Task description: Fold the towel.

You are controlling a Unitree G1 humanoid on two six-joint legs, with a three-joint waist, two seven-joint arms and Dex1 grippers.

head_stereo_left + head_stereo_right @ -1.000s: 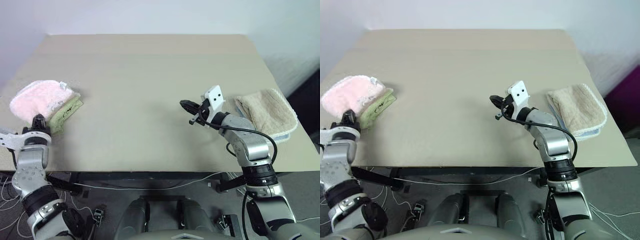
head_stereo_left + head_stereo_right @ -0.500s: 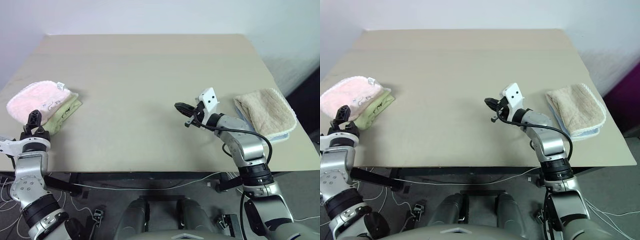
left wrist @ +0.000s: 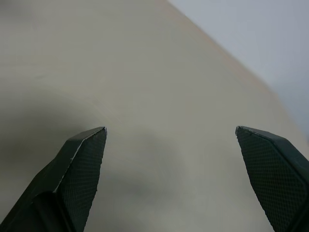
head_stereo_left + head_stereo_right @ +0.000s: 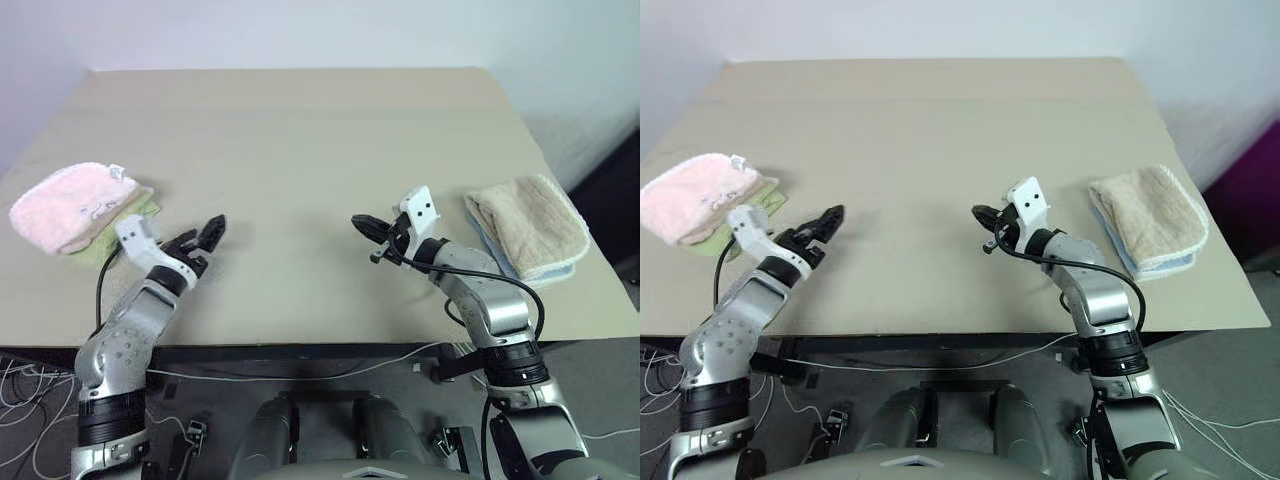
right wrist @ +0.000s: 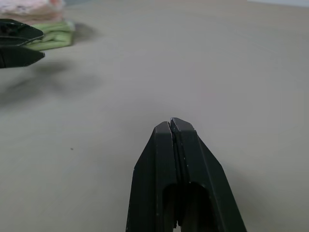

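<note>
The towel (image 4: 68,204), pale pink and folded into a thick pad with a small white loop tag, lies at the table's left edge on top of a green towel (image 4: 138,212). My left gripper (image 4: 210,236) hovers over bare table to the right of that stack, apart from it. Its fingers (image 3: 79,164) are spread wide with nothing between them. My right gripper (image 4: 364,225) hangs over the middle of the table, pointing left toward the other gripper. Its fingertips (image 5: 171,126) are pressed together and empty.
A folded beige towel (image 4: 527,224) rests on a pale blue cloth (image 4: 560,270) at the table's right edge. The tan table (image 4: 300,130) stretches wide and flat between the two stacks and toward the back. Cables hang below its front edge.
My left gripper opened, let go of the pink towel and swung right toward the table's middle, rolling its wrist. The towel settled on the green one. The right arm stayed nearly still.
</note>
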